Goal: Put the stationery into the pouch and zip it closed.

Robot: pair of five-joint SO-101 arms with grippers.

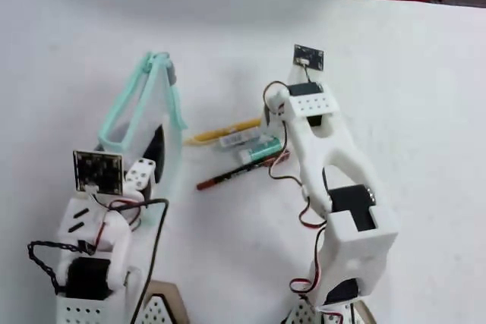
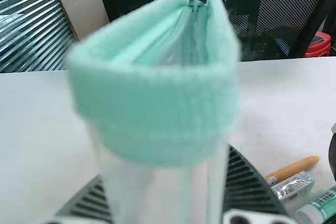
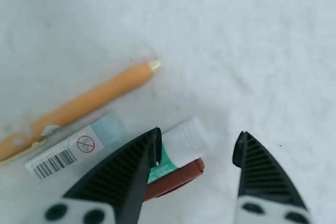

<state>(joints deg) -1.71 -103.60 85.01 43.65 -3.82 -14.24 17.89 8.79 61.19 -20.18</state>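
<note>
A clear pouch with a mint green zip band [image 1: 144, 108] stands on edge at the table's left, mouth gaping. My left gripper [image 1: 149, 158] is shut on its near end. In the left wrist view the pouch [image 2: 157, 93] rises between the dark fingers [image 2: 86, 203]. To its right lie an orange pen [image 1: 224, 133], a white tube [image 1: 239, 139], a green-and-white tube [image 1: 258, 149] and a red pen [image 1: 231, 174]. My right gripper [image 3: 197, 148] hangs open just above the green-and-white tube [image 3: 181, 139] and red pen [image 3: 176, 179], beside the orange pen [image 3: 94, 98].
The white table [image 1: 410, 73] has bare room to the right and at the back. Both arm bases stand at the front edge. A red-and-black wire [image 1: 285, 165] loops beside the right arm, close to the stationery.
</note>
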